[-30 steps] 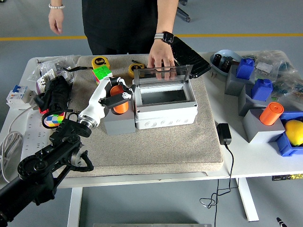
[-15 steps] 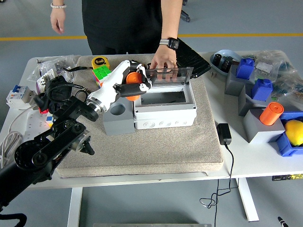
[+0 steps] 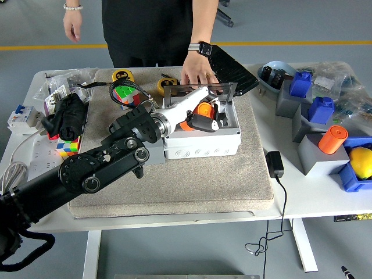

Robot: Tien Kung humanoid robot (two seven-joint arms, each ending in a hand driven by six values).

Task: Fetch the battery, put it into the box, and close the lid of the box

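Head view: left hand (image 3: 204,116) pinching the orange battery (image 3: 201,111), held over the open white box (image 3: 201,136) mid-tabletop. Risks: battery clips the box rim or the raised clear lid (image 3: 200,90) that a person's hand (image 3: 197,72) steadies; a tilted release could jam it. Right hand not in view. No legible writing.

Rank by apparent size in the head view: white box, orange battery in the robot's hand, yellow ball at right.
1. white box, clearly largest
2. yellow ball and orange battery: look alike, battery partly hidden by left hand; unranked.
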